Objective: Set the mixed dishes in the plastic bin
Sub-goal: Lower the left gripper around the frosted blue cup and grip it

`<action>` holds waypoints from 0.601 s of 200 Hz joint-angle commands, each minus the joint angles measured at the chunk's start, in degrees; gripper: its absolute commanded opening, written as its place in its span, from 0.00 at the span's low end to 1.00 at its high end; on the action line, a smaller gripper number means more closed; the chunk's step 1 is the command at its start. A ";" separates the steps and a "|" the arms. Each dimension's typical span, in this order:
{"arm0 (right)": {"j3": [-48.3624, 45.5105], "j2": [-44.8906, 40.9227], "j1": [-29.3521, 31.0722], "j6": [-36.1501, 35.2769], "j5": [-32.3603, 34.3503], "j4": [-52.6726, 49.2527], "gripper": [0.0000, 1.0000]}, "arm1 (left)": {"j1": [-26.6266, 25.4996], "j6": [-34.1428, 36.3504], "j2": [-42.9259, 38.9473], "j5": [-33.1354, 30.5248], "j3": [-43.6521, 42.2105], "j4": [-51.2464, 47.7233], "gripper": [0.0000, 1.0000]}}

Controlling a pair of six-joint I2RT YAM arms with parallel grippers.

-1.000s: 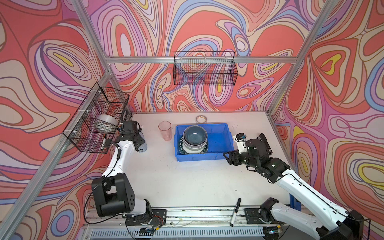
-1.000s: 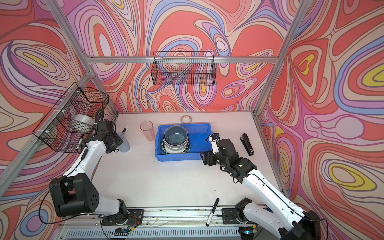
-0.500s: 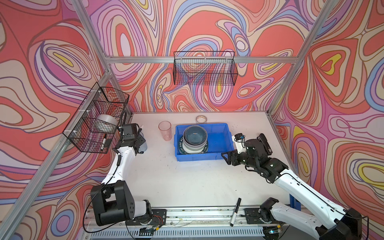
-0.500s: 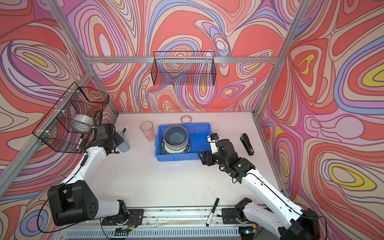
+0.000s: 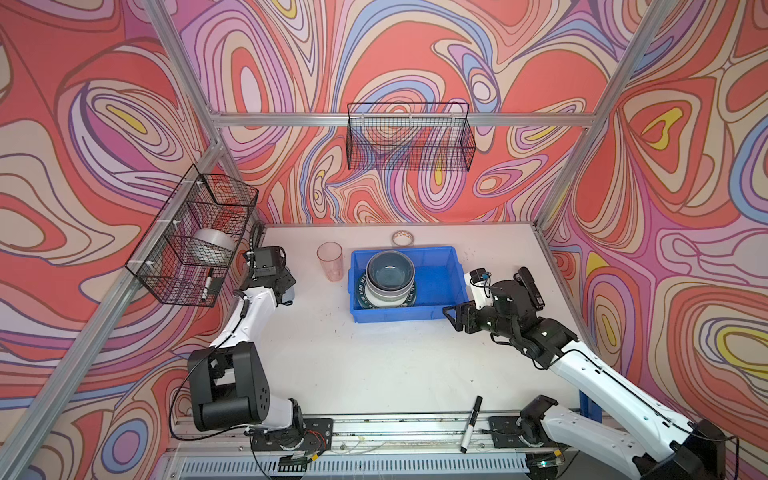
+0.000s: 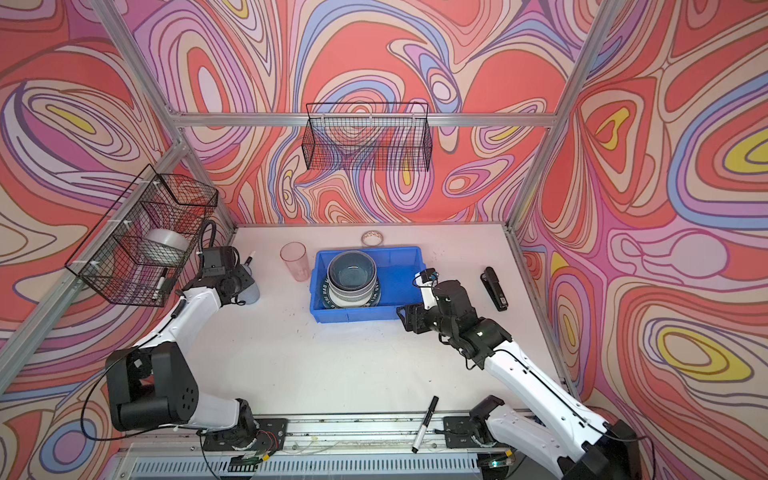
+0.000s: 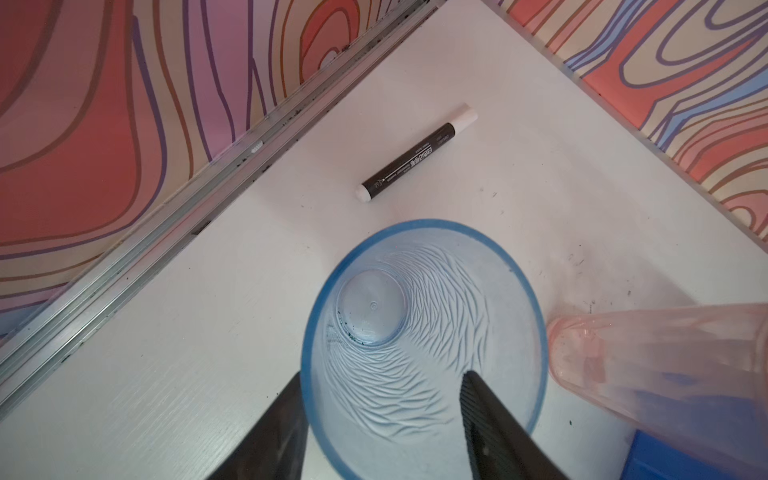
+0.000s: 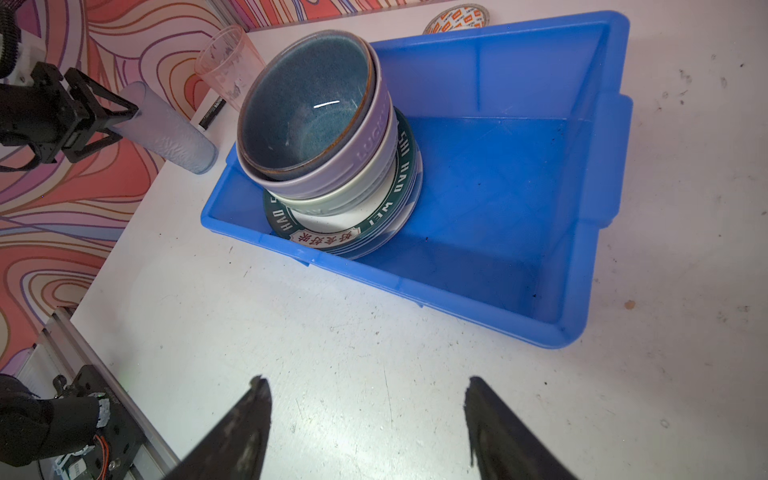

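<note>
The plastic bin stands mid-table. In its left half sits a dark blue bowl nested in lavender and pale green bowls, on white plates with a dark lettered rim. A pink tumbler stands left of the bin. Further left stands a bluish tumbler. My left gripper is over its mouth, jaws apart: one finger outside the wall, the other inside the rim. My right gripper hangs open and empty by the bin's front right corner.
A marker lies by the left wall rail. A tape roll sits behind the bin, a black stapler lies at the right, and another marker lies at the front edge. Wire baskets hang on the walls.
The left arm has shifted slightly at the bluish tumbler. The right gripper has barely moved. Bin and tumblers stay put.
</note>
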 commanded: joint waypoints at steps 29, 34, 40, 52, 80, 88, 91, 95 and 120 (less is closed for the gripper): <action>-0.78 -1.00 -0.11 0.15 -0.25 0.71 0.74 | -0.54 0.65 -0.84 -1.39 -1.79 -0.03 0.49; -0.79 -1.04 -0.12 0.13 -0.18 0.61 0.74 | -0.54 0.74 -0.83 -1.47 -1.79 -0.14 0.48; -0.65 -1.10 -0.12 0.07 -0.15 0.63 0.74 | -0.58 0.90 -0.80 -1.61 -1.66 -0.33 0.47; -0.60 -1.27 -0.12 0.06 -0.10 0.54 0.74 | -0.54 1.14 -0.42 -1.65 -1.36 -0.71 0.46; -0.55 -1.54 -0.12 0.05 0.09 0.38 0.74 | -0.54 1.17 0.46 -0.91 -1.09 -1.06 0.38; -0.53 -1.60 -0.12 0.10 0.14 0.25 0.74 | -0.54 1.03 0.55 -0.65 -1.09 -1.14 0.33; -0.50 -1.63 -0.12 0.12 0.19 0.18 0.74 | -0.58 1.03 0.50 -0.56 -1.13 -1.12 0.31; -0.47 -1.63 -0.12 0.15 0.12 0.17 0.74 | -0.59 1.03 0.45 -0.44 -1.17 -1.07 0.30; -0.36 -1.81 -0.12 0.15 0.33 0.09 0.74 | -0.54 1.09 0.07 0.08 -1.26 -1.37 0.18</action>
